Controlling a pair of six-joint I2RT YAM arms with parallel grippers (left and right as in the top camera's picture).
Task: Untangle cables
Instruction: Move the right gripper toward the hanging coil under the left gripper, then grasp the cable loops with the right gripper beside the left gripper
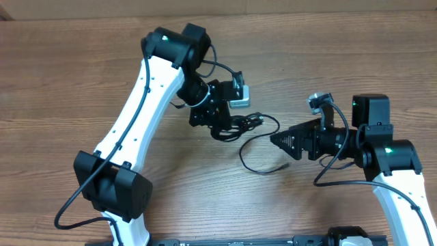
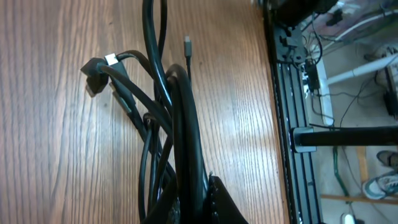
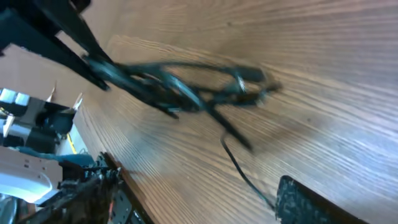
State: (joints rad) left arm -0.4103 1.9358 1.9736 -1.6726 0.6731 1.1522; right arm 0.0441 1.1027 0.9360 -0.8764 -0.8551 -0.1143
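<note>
Several cables (image 1: 243, 124) clamped in the left pincer (image 1: 222, 130), bundle lengthwise toward the right pincer (image 1: 275, 139), its gap unclear.

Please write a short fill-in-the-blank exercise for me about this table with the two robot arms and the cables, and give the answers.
1. The left gripper is shut on several thin ____.
2. The right gripper holds ____.
3. The plug of one loose end hangs in the air, nearer the ____ gripper.
4. The table top is made of ____.

Answers: cables; nothing; right; wood.
</note>
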